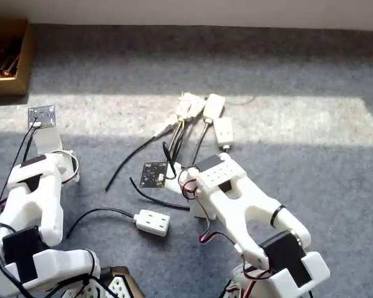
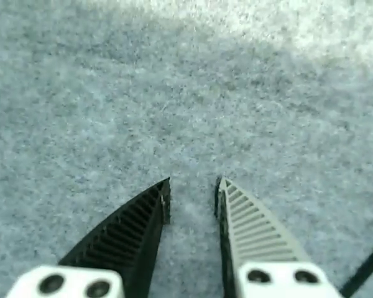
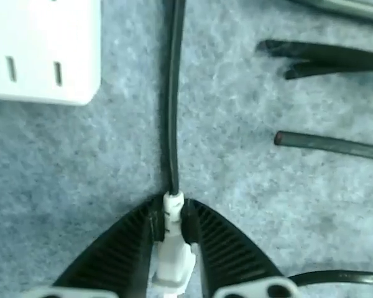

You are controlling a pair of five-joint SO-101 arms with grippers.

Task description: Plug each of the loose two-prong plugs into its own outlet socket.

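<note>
Plug [image 3: 171, 264] | clenched in right tool [image 3: 172, 214], long axis along it (cord [image 3: 173, 93] end pointing away) | left tool [image 2: 191, 194] parted

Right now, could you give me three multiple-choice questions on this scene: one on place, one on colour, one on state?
1. Where is the white plug? A) between the fingers of the right gripper B) plugged into a socket C) lying loose on its own
2. What colour is the cable on that plug? A) red B) black C) yellow
3. How is the left gripper? A) shut on a plug B) shut on a cable C) open and empty
Answers: 1 A, the fingers clamp it; 2 B, a black cable leaves its tip; 3 C, grey surface shows between its fingers.
</note>
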